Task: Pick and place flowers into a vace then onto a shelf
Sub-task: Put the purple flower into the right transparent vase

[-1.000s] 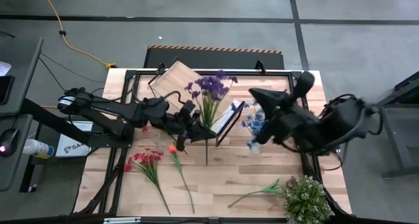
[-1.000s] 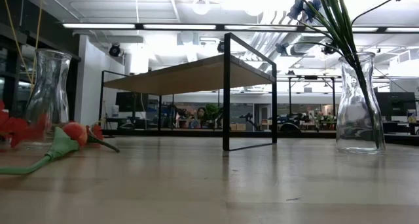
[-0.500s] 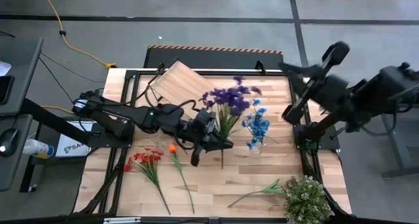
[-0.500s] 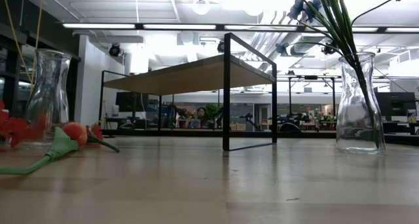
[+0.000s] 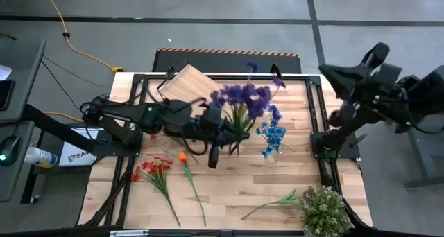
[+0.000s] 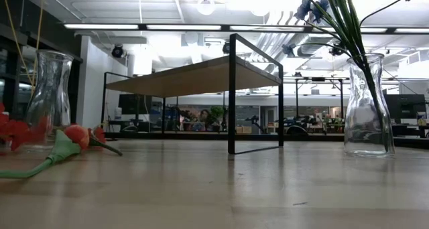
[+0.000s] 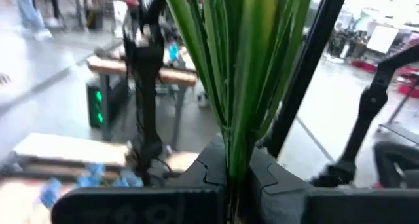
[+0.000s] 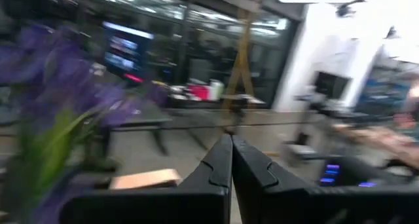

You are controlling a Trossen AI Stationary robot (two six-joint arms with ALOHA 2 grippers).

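My left gripper [image 5: 229, 134] is shut on a bunch of purple flowers [image 5: 243, 98], raised above the table's middle; the green stems [image 7: 236, 86] fill the left wrist view. Blue flowers [image 5: 270, 132] stand in a glass vase [image 6: 365, 105]. A second, empty vase [image 6: 48, 98] stands on the table. Red sprays [image 5: 152, 169] and an orange tulip [image 5: 182, 157] lie flat on the near left. The shelf [image 6: 194, 75] stands on its black legs at the far side. My right gripper [image 5: 329, 72] is shut, holds nothing, and hangs high by the right edge. My left gripper pinches the bundled green stems [image 7: 234, 160] between its two fingers, below the leaves. The fingers come in level from the table's left and lie across the stems. The bunch is lifted clear of the table and stands roughly upright, blooms on top.
A bushy green plant [image 5: 324, 211] sits at the near right corner, with a loose green-stemmed flower [image 5: 274, 202] lying beside it. Black frame rails [image 5: 320, 154] run along the table's sides. Bare wood [image 5: 236, 185] lies in the near middle.
My left gripper has risen with the purple flowers, drifted toward the table's right and rolled, so the bunch stands more upright. My right gripper has drawn back from the blue flowers' vase toward the right and far edges, rolling as it went.
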